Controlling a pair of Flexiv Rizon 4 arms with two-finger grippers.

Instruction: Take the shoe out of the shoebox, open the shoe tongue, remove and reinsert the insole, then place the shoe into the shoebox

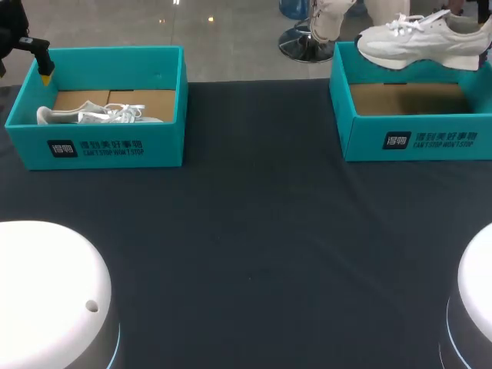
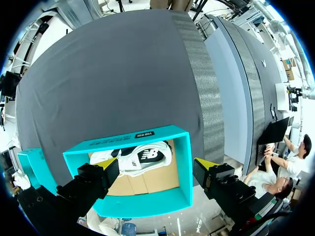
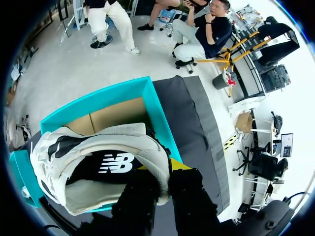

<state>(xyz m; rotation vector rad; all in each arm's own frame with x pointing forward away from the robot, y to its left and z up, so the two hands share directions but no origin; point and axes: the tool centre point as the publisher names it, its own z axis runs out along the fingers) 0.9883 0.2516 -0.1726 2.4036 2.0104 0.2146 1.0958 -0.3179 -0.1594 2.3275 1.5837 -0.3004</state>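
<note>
Off-white shoe (image 1: 423, 40), black inside, held over its shoebox (image 1: 415, 140) by right gripper (image 3: 165, 177); left gripper (image 2: 156, 167) gapes.

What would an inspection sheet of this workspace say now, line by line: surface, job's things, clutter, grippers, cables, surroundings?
Surface: table under a dark cloth, lying flat.
Job's things: held shoe in the air over the right box, whose cardboard floor shows; other shoe sits upright inside the left box.
Clutter: nothing seen.
Grippers: right gripper shut on the held shoe at its heel end; left gripper open, over the left box, touching nothing.
Cables: nothing seen.
Surroundings: nothing seen reaching over the table.
</note>
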